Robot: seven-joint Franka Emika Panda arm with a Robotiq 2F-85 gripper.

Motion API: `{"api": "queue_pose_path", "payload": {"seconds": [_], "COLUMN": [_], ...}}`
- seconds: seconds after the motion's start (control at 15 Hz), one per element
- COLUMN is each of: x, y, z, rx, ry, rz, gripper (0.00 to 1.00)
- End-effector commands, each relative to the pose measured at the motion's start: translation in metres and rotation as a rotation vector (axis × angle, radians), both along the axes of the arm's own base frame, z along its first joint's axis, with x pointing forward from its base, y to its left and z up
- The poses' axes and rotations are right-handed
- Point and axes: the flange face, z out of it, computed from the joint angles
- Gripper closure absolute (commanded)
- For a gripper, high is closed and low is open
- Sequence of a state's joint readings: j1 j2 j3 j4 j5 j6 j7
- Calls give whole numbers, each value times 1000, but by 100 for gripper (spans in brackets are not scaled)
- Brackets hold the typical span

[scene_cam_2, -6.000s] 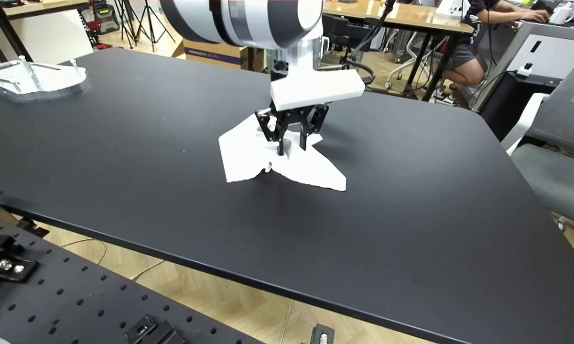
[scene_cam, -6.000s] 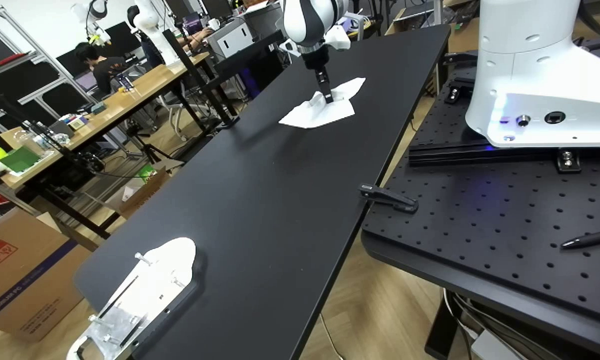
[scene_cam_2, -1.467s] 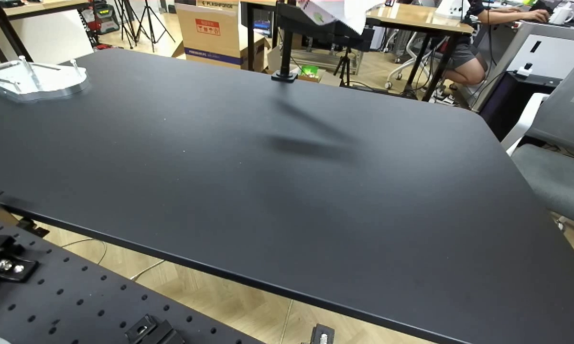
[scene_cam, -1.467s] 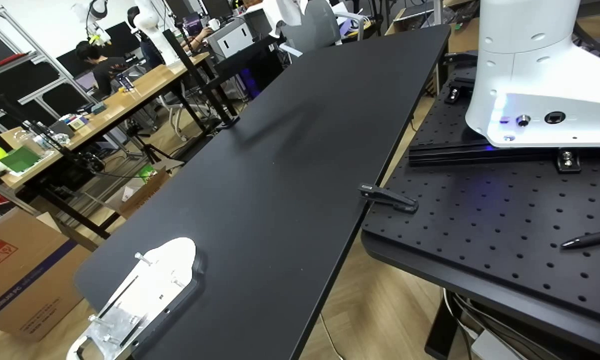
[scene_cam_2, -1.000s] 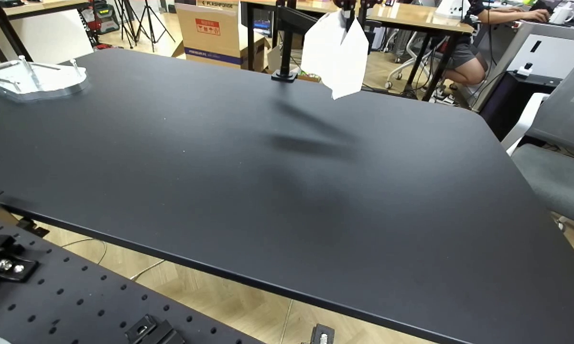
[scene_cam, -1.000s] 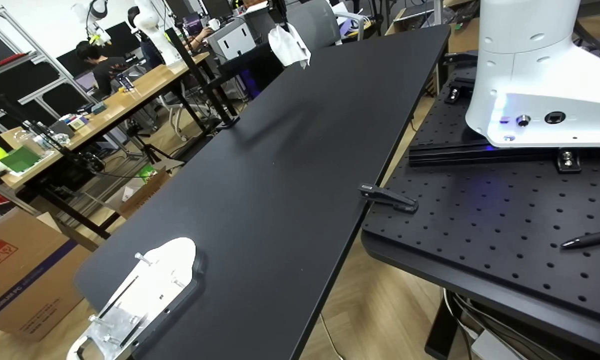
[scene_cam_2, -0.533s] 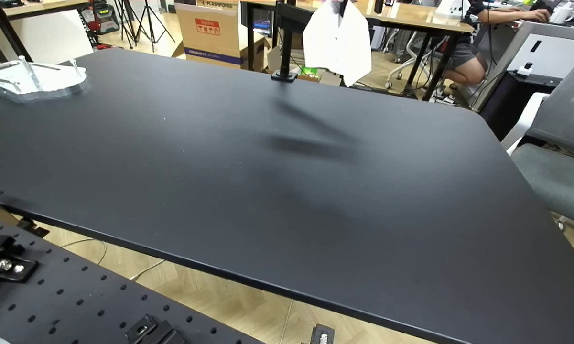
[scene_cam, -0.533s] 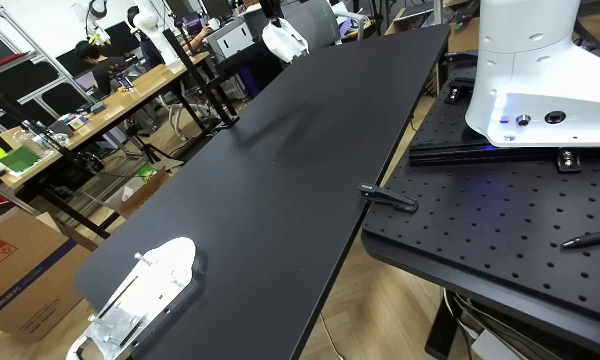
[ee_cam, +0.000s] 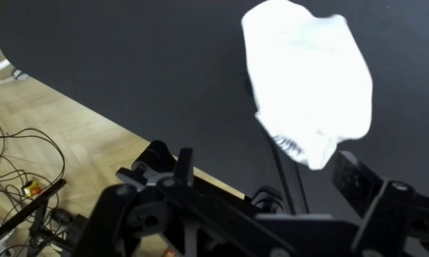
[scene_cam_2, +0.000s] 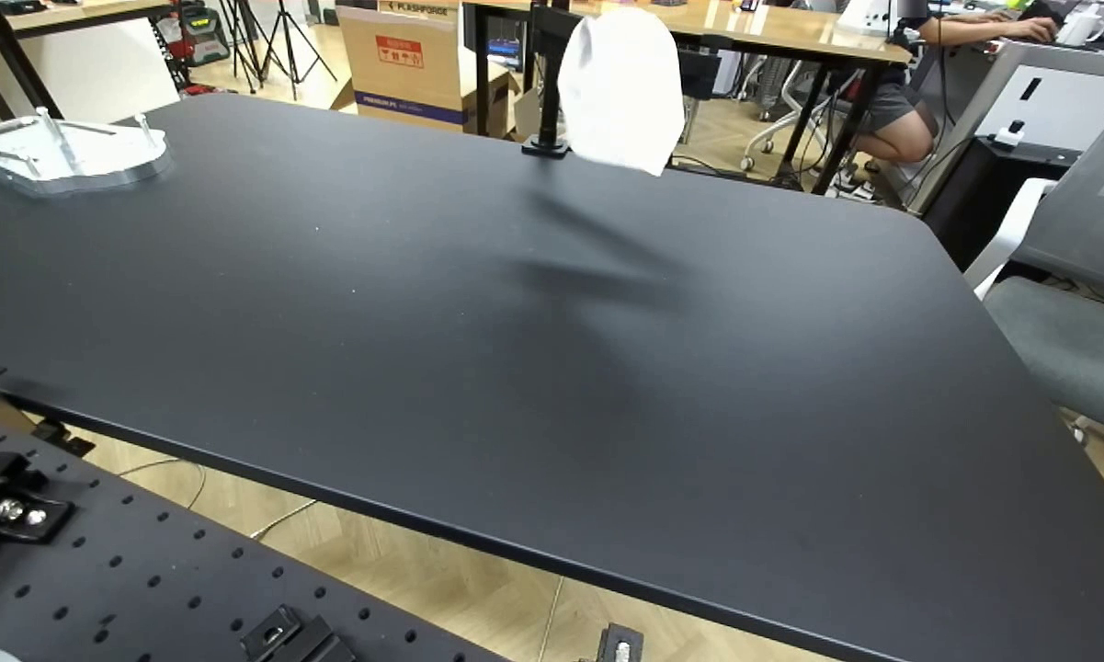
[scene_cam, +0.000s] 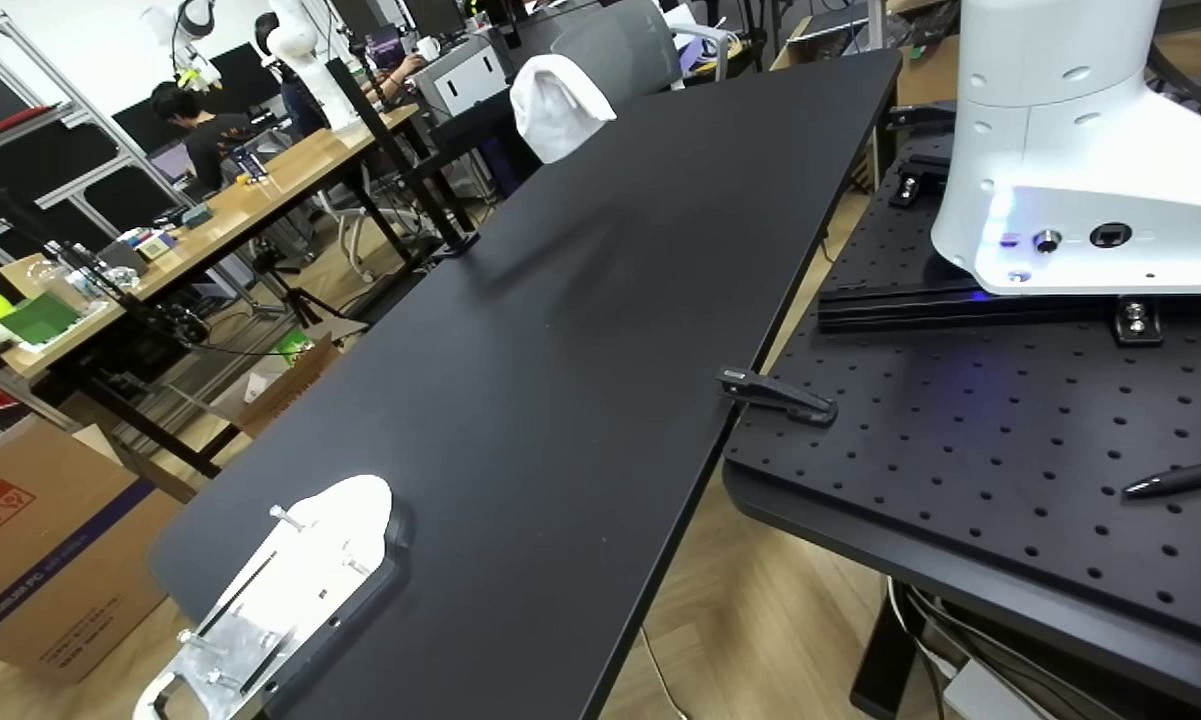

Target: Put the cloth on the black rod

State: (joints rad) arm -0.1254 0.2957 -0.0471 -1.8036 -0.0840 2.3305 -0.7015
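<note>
The white cloth (scene_cam_2: 620, 101) hangs draped across the black rod (scene_cam_2: 699, 74), covering the rod's middle, with its top rounded and its lower part hanging free. It shows likewise in an exterior view as a white cloth (scene_cam: 558, 105) with the rod (scene_cam: 472, 118) coming out at its side. In the wrist view my gripper (ee_cam: 264, 159) stands wide open with nothing between its fingers (ee_cam: 355, 182). The cloth (ee_cam: 307, 78) is just ahead of them, its lower tip close to one finger, and the rod (ee_cam: 292, 189) runs out from under it. The exterior views show little or nothing of the gripper.
The rod's upright post (scene_cam_2: 552, 101) is clamped at the edge of the black table (scene_cam_2: 515, 386). A metal fixture with upright pegs (scene_cam: 310, 560) sits at one end of the table. A grey chair (scene_cam_2: 1066, 303) stands beside it. A black clamp (scene_cam: 775, 395) bridges the table edge.
Six seconds ago the cloth lay on the table at my gripper. It then hung from the gripper above the table. Now the jaws have opened, and the cloth hangs over the rod.
</note>
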Motion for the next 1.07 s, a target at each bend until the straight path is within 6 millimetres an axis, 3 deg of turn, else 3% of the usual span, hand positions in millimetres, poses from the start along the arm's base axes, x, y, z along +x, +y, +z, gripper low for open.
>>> {"api": "queue_pose_path", "payload": {"seconds": [0.0, 0.33, 0.67, 0.73, 1.0], "x": [-12, -26, -42, -28, -34], "y": [3, 8, 25, 17, 24], "z": [30, 47, 39, 38, 32], "rx": [-12, -19, -12, -8, -5], "ry": [-12, 32, 81, 70, 85], "rz": [-40, -73, -38, -29, -18], "gripper": [1, 0, 0, 0, 0]}}
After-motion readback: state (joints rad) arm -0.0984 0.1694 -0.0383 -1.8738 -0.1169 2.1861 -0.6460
